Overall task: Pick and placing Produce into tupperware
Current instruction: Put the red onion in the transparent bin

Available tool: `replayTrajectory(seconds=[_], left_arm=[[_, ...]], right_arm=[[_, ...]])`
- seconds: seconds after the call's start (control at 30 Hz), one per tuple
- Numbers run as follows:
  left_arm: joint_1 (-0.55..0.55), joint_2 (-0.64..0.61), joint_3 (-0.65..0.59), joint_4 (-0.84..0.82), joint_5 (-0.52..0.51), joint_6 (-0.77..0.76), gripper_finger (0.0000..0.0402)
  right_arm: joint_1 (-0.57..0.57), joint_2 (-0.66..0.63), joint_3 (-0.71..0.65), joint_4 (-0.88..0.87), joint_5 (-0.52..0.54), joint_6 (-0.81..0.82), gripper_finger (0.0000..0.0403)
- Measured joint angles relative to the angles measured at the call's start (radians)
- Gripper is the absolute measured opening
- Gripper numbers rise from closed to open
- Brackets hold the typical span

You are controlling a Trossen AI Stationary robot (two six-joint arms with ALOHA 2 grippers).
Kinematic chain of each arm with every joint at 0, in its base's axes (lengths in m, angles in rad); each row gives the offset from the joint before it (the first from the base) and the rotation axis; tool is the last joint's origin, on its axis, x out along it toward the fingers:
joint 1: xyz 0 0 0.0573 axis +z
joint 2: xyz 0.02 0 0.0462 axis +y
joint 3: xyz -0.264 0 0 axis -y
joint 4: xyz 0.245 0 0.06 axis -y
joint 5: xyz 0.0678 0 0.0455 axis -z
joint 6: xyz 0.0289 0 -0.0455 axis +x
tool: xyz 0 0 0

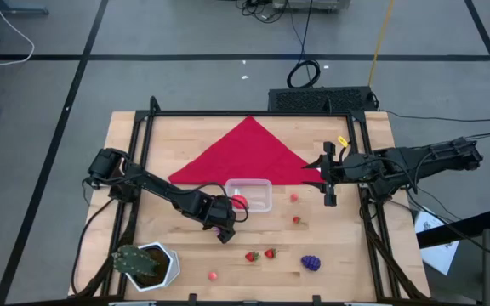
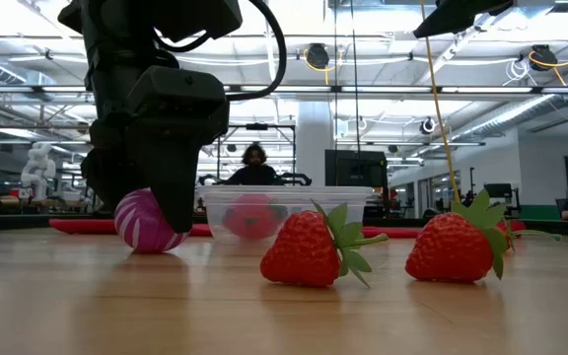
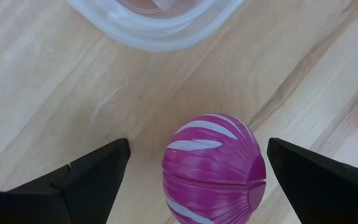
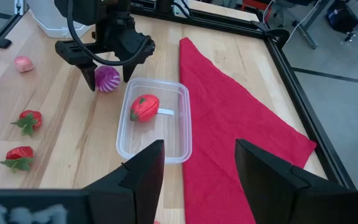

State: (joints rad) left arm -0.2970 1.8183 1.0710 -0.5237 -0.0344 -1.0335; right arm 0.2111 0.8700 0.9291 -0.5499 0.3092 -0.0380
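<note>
A magenta ball with white stripes rests on the wooden table just near of the clear tupperware. My left gripper is open and points down, with one finger on each side of the ball, and I see no contact. The ball also shows in the right wrist view and the low view. A red fruit lies inside the tupperware. My right gripper is open and empty, at the table's right above the red cloth's corner.
A red triangular cloth lies behind the tupperware. Two strawberries, a purple grape bunch and a pink ball lie near the front edge. Two small red fruits lie right of the tupperware. A potted plant stands front left.
</note>
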Motion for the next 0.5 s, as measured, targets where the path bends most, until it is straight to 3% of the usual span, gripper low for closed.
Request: replayTrajectory(seconds=[0.5], left_arm=[[0.000, 0.000, 0.000, -0.004, -0.004, -0.017, 0.0397]], right_arm=[[0.000, 0.000, 0.000, 0.000, 0.000, 0.000, 0.0187]])
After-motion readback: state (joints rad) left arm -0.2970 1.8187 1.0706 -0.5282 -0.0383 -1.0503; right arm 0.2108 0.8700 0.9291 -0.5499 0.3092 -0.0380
